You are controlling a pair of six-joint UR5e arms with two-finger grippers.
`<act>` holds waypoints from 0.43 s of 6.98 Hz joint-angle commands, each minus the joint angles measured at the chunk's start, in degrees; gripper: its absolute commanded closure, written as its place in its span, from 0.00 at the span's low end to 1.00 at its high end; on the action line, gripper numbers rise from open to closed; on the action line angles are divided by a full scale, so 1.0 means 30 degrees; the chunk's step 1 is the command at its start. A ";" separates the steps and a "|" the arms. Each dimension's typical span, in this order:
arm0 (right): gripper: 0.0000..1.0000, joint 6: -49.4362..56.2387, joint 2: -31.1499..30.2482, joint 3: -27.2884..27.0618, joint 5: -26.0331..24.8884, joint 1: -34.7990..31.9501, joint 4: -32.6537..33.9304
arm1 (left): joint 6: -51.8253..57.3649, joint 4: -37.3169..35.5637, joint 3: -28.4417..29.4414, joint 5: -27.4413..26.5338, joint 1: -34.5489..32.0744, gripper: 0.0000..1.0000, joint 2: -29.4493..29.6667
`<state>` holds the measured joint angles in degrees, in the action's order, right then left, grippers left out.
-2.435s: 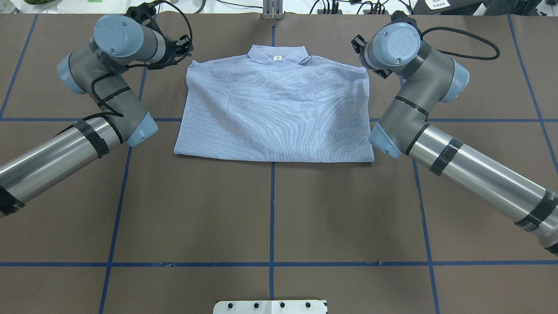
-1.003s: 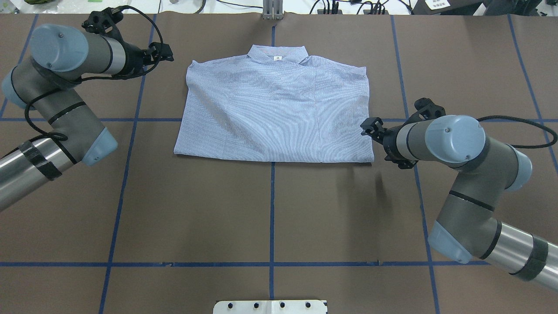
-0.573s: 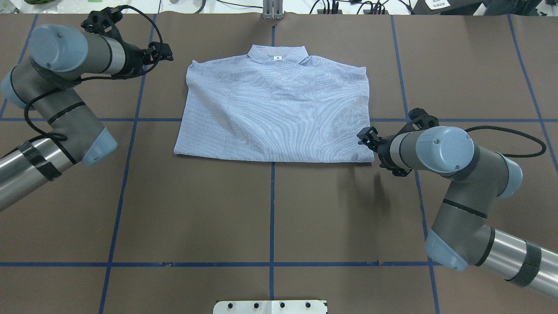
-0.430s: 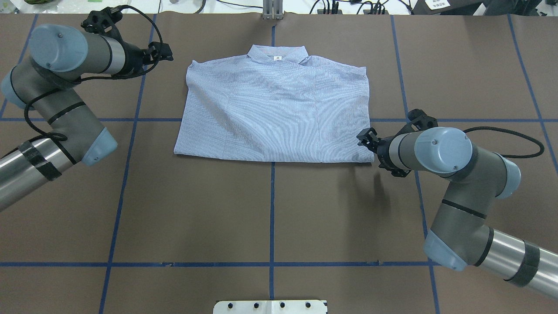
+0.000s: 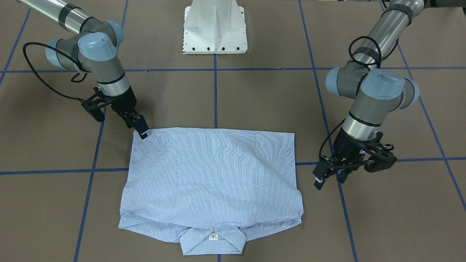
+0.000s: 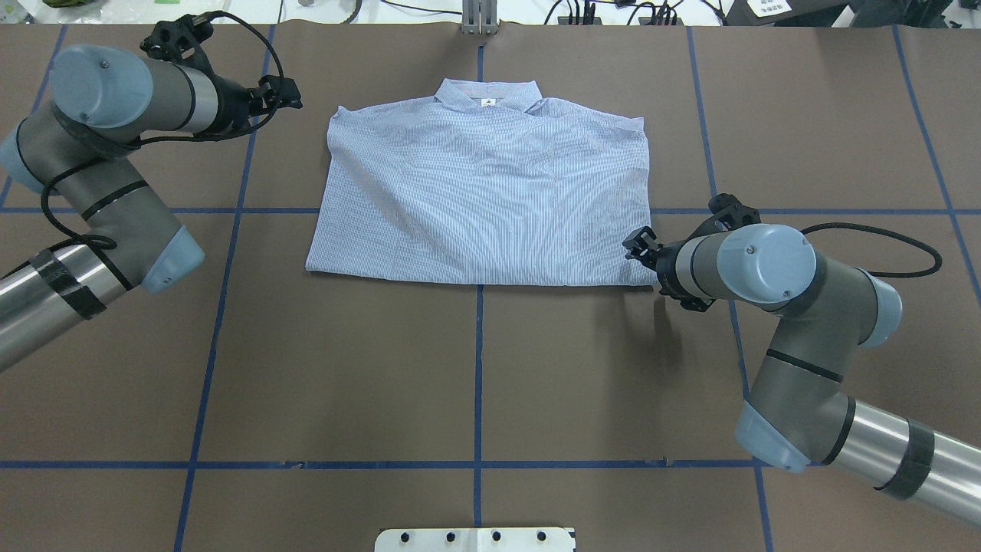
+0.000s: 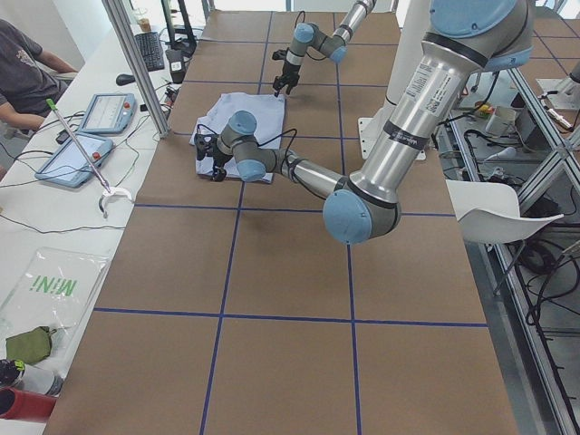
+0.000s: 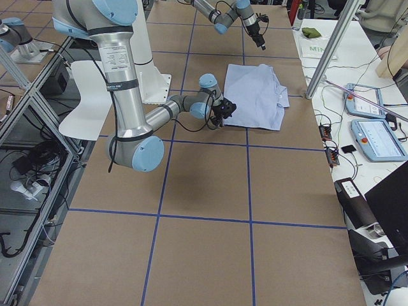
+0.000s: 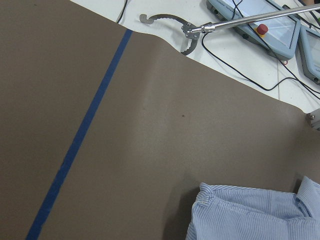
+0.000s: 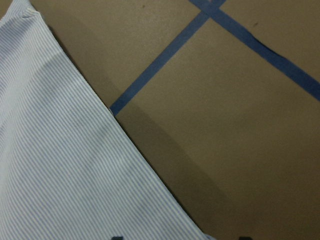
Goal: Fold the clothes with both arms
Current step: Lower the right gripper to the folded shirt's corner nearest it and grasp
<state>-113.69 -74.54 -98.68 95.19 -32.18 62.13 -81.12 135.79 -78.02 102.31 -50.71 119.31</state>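
Note:
The striped shirt (image 6: 483, 199) lies folded flat, back up, collar and white label at the far edge; it also shows in the front-facing view (image 5: 211, 182). My right gripper (image 6: 634, 247) is open at the shirt's near right corner, low over the table (image 5: 138, 129). In the right wrist view the shirt's edge (image 10: 60, 165) runs between the two fingertips (image 10: 114, 238). My left gripper (image 6: 285, 92) looks open and empty, above the table left of the shirt's far left shoulder (image 5: 329, 178). The left wrist view shows that shoulder (image 9: 250, 215).
The brown table (image 6: 475, 368) carries a grid of blue tape lines (image 6: 207, 368). The white pedestal base (image 5: 214, 32) stands at the robot's side. A metal post (image 6: 479, 19), control tablets (image 9: 265, 25) and cables lie beyond the far edge. A seated person (image 7: 27, 63) is there.
Both grippers left the shirt's shoulders. The left drew off to the left and stayed. The right swung to the shirt's near right corner and edged closer to it.

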 commanded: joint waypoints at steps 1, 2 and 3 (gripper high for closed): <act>0.38 -0.0014 0.0149 0.0225 0.0000 -0.0026 0.0002 | 0.0000 0.0000 -0.0008 -0.0001 0.0000 0.01 -0.0044; 0.56 -0.0043 0.0149 0.0255 0.0000 -0.0026 0.0002 | 0.0000 0.0000 -0.0008 -0.0059 0.0000 0.01 -0.0044; 1.00 -0.0217 0.0149 0.0256 0.0000 -0.0055 0.0002 | 0.0000 0.0000 -0.0008 -0.0262 0.0000 0.01 -0.0044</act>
<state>-113.91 -74.12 -97.98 95.19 -32.27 62.14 -81.12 135.79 -78.05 102.04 -50.71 119.19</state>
